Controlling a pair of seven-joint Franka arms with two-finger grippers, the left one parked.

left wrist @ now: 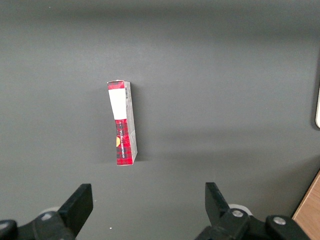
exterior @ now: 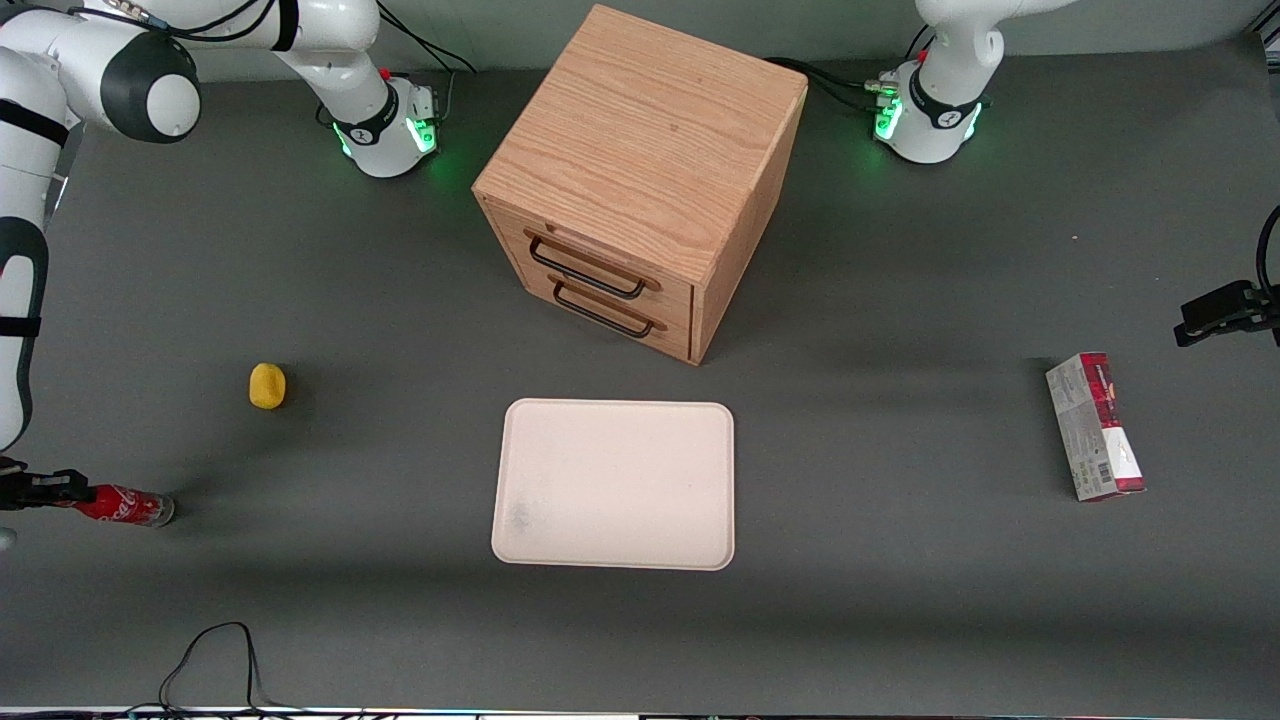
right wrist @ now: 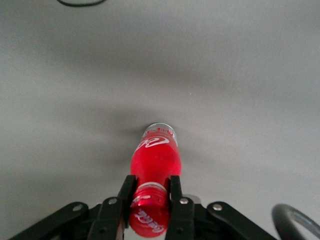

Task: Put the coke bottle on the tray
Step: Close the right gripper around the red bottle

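table (exterior: pixel 900 620) bottle (right wrist: pixel 155 160) neck between gripper (right wrist: pixel 150 192) fingers (right wrist: pixel 126 192) (clamped).

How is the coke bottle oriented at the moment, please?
Upright: the pincer clamps the coke bottle at its capped top, the clear base pointing down at the table.

White arm (exterior: pixel 60 60) — black claw (right wrist: pixel 150 200)

R arm reaches low at working end of table; gripper (right wrist: pixel 149 197) fingers (right wrist: pixel 126 192) clamped on coke bottle (right wrist: pixel 154 155) neck.
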